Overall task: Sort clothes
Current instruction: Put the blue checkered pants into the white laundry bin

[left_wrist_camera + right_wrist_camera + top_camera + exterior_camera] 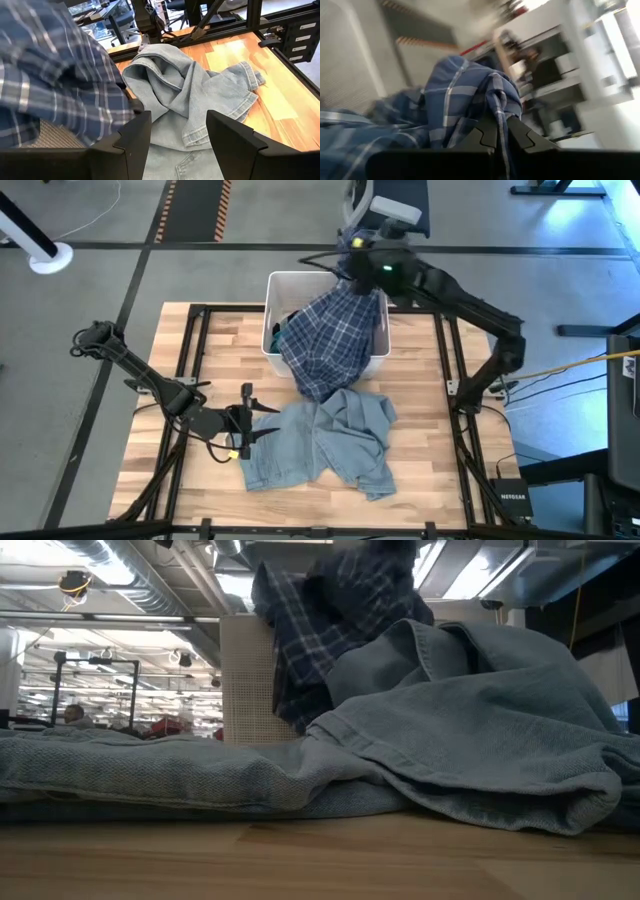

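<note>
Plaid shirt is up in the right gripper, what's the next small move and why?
Probably raise the right gripper further: shut on the plaid shirt, whose hem lies draped over the bin's front rim onto the denim. The open left gripper waits beside it.

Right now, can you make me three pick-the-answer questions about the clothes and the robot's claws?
1. Where does the light blue denim lie?
A. on the wooden table
B. inside the bin
C. on the floor

2. What pattern is on the shirt hanging over the white bin?
A. red dots
B. blue plaid
C. plain yellow

3. What is the right gripper doing?
A. open over the denim
B. pinching the plaid shirt
C. resting on the floor

Answers: 1 A, the high view shows the denim spread on the table in front of the bin. 2 B, its blue checks show from above. 3 B, the right wrist view shows the fingers closed on plaid cloth; the left gripper is open by the denim.
</note>
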Controlling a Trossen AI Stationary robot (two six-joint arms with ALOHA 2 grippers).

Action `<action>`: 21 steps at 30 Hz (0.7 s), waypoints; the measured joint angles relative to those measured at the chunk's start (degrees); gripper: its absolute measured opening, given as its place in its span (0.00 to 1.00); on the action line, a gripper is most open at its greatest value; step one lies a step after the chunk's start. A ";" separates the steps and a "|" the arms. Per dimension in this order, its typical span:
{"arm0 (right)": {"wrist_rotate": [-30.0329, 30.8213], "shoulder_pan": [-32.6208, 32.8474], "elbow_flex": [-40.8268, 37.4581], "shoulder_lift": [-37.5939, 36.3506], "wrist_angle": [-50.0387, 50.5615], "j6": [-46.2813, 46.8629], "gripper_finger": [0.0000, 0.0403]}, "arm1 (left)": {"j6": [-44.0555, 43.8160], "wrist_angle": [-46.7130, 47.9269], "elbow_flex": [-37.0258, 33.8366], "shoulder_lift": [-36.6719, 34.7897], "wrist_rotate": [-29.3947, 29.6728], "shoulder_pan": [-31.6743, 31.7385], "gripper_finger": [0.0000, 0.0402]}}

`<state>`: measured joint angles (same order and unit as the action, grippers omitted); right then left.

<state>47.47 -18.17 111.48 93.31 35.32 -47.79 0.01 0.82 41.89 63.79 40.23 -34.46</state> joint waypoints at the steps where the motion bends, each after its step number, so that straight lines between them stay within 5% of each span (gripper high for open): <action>1: -1.48 -1.06 -0.56 0.97 1.39 2.14 0.03 | 0.00 0.00 0.00 0.00 0.00 0.00 0.47; 16: -24.85 -4.38 -7.13 15.24 2.79 16.45 0.21 | 0.00 0.16 0.00 0.01 0.00 0.00 0.47; 21: -25.01 -4.38 -6.23 15.15 5.25 17.41 0.37 | 0.00 0.22 0.00 0.01 0.00 0.00 0.47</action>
<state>22.46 -22.55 105.25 108.46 40.57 -30.38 0.01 1.04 41.89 63.80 40.23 -34.46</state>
